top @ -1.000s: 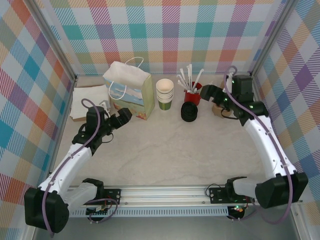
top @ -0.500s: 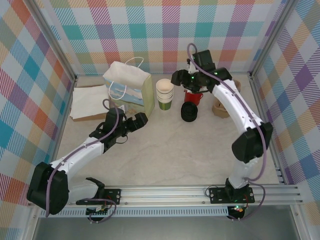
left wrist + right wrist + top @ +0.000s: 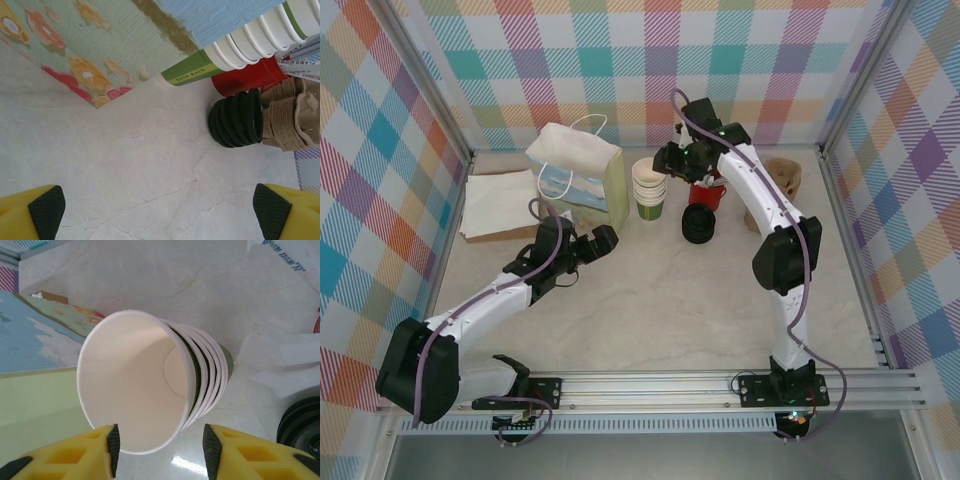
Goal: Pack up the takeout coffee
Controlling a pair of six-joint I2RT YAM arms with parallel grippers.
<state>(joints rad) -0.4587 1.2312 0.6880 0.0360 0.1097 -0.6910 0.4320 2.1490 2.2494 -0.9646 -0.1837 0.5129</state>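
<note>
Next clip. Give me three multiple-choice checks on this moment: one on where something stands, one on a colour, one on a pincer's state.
1. What stands between the gift bag and the red cup?
A) a teapot
B) the stack of green cups
C) a plate

2. What colour is the lid stack?
A) black
B) white
C) green

3. How is the left pincer?
A) shut on a lid
B) shut on the bag's handle
C) open, nothing between its fingers

Answers: 1 B, the top view shows the cups between bag and red cup. 2 A, the lids look black in the left wrist view. 3 C, its fingers stand wide apart over bare table.
</note>
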